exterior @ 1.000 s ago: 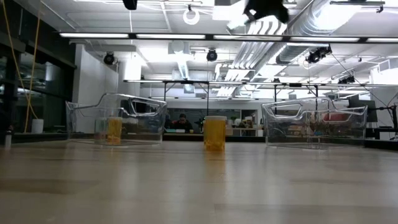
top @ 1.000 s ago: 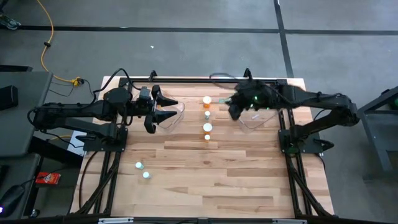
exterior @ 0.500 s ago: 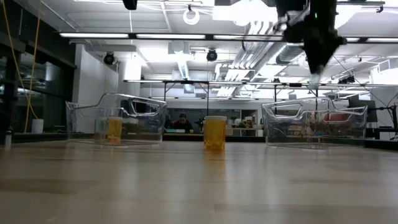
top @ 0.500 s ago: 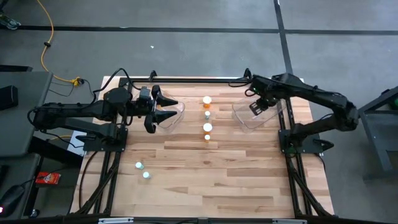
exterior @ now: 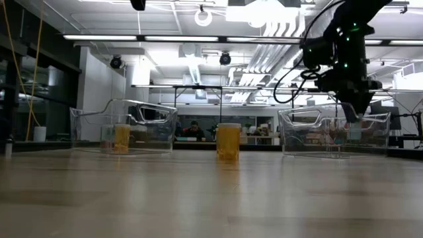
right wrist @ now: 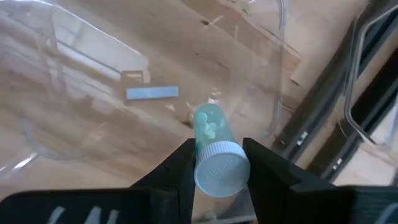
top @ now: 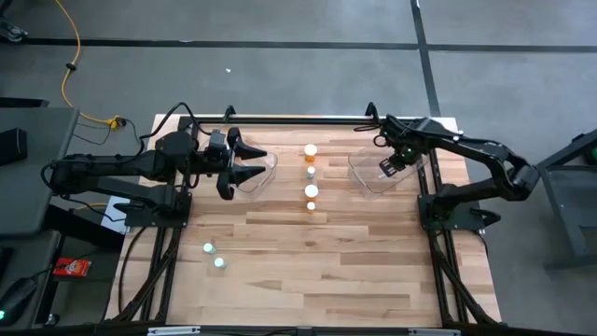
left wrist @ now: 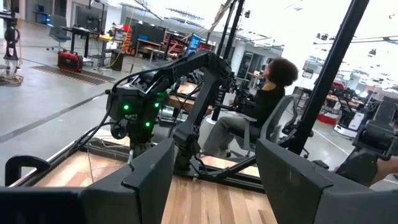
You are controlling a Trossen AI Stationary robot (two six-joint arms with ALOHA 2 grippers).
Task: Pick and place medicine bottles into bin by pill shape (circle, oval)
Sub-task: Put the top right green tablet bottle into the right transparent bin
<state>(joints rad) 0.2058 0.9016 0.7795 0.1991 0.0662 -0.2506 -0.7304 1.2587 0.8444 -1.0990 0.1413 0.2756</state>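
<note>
1. A pale teal bottle point(right wrist: 213, 151) with a white cap is clamped between the fingers of the right gripper point(right wrist: 216, 163); small pale pills show through its wall, though their shape is hard to make out.
2. The right gripper point(top: 393, 166) hangs over the clear right bin point(top: 362, 177), which stands at the far right of the table point(top: 354, 271). From the low camera it reaches down to about the bin's rim point(exterior: 334, 111).
3. The step in hand looks like the drop. To do it well, the bottle should be low and over the middle of the bin floor before the fingers part, so that it neither bounces out nor strikes the wall.
4. Other bottles wait: an orange-and-white column point(top: 311, 173) at the table's middle, and two pale ones point(top: 214, 256) at the near left.
5. The left gripper point(top: 244, 165) waits over the clear left bin point(top: 264, 177), its fingers apart and empty.
</note>
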